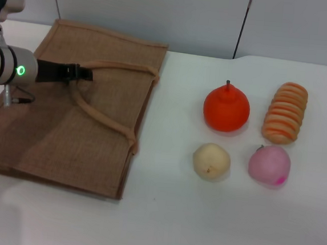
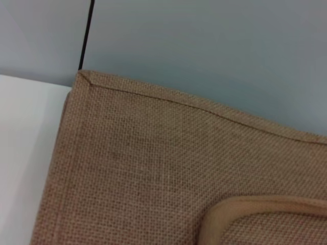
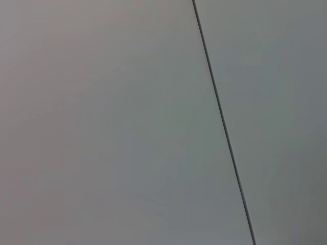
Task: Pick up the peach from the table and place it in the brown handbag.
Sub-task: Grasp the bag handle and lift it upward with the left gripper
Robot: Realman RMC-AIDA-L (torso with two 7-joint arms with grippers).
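The brown handbag (image 1: pixel 66 120) lies flat on the white table (image 1: pixel 211 230), toward the robot's left. The left gripper (image 1: pixel 79 72) reaches over it from the left edge, its dark fingers part open around the bag's upper handle (image 1: pixel 122 67) (the loop bends where they meet). The peach (image 1: pixel 269 165) sits well apart on the right, just beside a cream-yellow fruit (image 1: pixel 211 161), with an orange-red fruit (image 1: pixel 226 108) and 1 ridged bread roll (image 1: pixel 285 112) behind. The right gripper is out of sight.

Orange-red fruit (image 1: pixel 226 109): you see it right of centre.
Striped bread roll (image 1: pixel 285 112): far right.
Cream-yellow fruit (image 1: pixel 211 161): below the orange-red one.
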